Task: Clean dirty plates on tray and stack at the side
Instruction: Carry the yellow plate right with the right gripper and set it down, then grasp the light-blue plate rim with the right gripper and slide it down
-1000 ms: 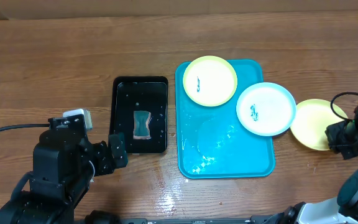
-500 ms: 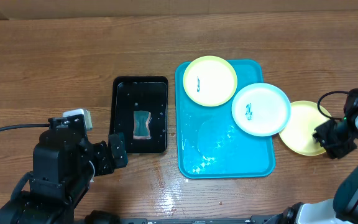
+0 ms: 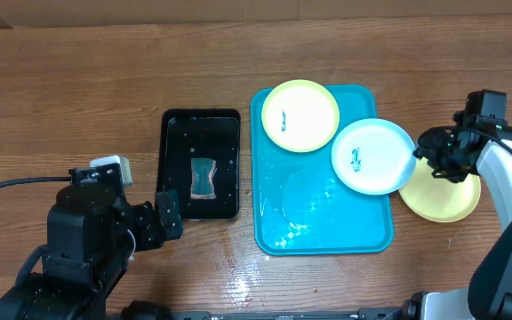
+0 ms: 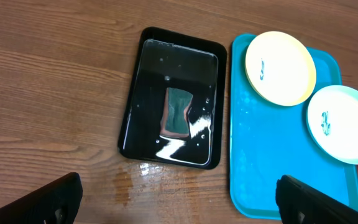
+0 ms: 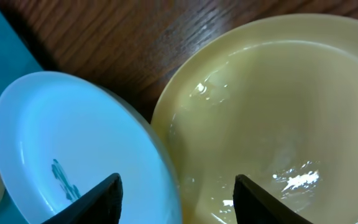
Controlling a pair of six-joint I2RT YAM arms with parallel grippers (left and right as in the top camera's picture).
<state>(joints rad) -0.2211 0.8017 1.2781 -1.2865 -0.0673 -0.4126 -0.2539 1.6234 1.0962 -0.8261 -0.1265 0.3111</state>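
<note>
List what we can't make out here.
- Right-hand yellow plate: in the overhead view, the right gripper and the blue-white plate cover its upper-left part. The right wrist view crops it.
- Left gripper: the left wrist view shows only fingertips at its bottom edge.
- Whether the right gripper touches either plate: unclear in both views.

Readable text: none found.
Teal marks on yellow plate [image 3: 300, 116] and blue plate [image 3: 373, 156] are smears, not lettering.

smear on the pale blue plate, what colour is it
The smear is teal, on the pale blue plate; clearest in the right wrist view.
</note>
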